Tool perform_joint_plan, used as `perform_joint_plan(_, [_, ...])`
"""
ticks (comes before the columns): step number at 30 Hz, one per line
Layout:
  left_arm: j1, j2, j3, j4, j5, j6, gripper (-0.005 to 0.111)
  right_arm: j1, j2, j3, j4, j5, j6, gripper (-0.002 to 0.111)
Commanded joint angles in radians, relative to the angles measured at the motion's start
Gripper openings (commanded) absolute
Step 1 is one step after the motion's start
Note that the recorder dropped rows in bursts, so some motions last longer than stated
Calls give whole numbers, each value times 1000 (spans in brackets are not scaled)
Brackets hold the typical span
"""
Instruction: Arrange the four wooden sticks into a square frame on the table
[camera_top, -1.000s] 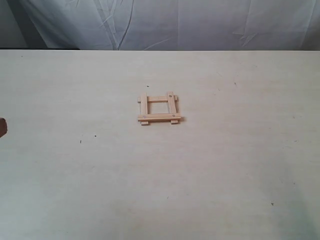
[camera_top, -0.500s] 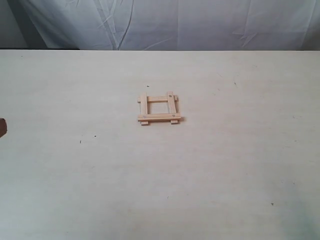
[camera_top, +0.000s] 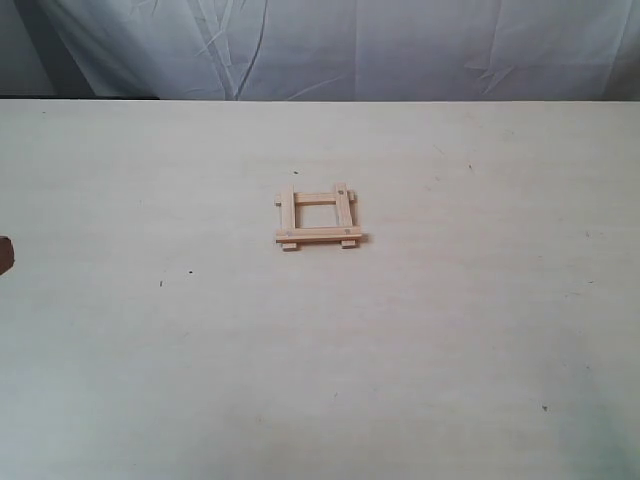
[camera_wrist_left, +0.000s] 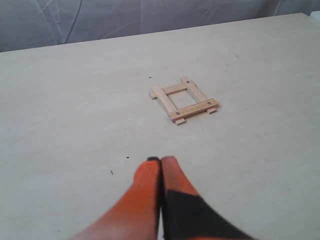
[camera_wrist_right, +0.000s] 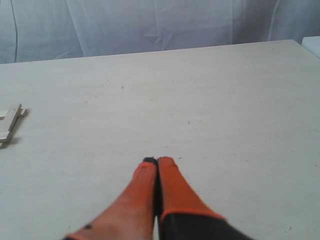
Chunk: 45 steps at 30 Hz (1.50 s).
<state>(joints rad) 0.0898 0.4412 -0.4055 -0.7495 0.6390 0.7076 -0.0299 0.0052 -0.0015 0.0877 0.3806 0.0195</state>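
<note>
The four wooden sticks lie as a small square frame (camera_top: 318, 218) in the middle of the table (camera_top: 450, 330), overlapping at the corners with ends sticking out. The left wrist view shows the square frame (camera_wrist_left: 183, 100) well ahead of my left gripper (camera_wrist_left: 160, 161), whose orange fingers are pressed together and hold nothing. My right gripper (camera_wrist_right: 157, 161) is also shut and empty, far from the sticks; only an end of the frame (camera_wrist_right: 10, 122) shows at that view's edge. In the exterior view only a dark tip of the left arm (camera_top: 4, 254) shows at the left edge.
A wrinkled pale cloth backdrop (camera_top: 330, 50) hangs behind the table's far edge. A few tiny dark specks (camera_top: 190, 271) dot the tabletop.
The dark tip at the left edge of the exterior view has slipped slightly further out of frame. The frame of sticks has not moved.
</note>
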Motion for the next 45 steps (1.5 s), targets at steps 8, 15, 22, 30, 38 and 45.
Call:
perform_joint_plan(8, [-38, -25, 7, 25, 1, 2, 0, 2, -5, 1, -8, -13, -1, 0])
perform_joint_plan(15, [-38, -25, 7, 25, 11, 2, 0, 2, -5, 1, -8, -13, -1, 0])
perform_joint_plan(22, [-38, -25, 7, 25, 11, 2, 0, 2, -5, 1, 9, -11, -1, 0])
perform_joint_plan(30, [-41, -100, 9, 93, 4, 10, 0, 2, -5, 1, 19, -11, -1, 0])
perform_joint_plan(38, [-49, -337, 176, 173, -233, 10, 0, 2, -5, 1, 19, -11, -1, 0])
perform_joint_plan(45, [-92, -441, 314, 315, -327, 8, 0, 2, -5, 1, 19, -11, 0, 0])
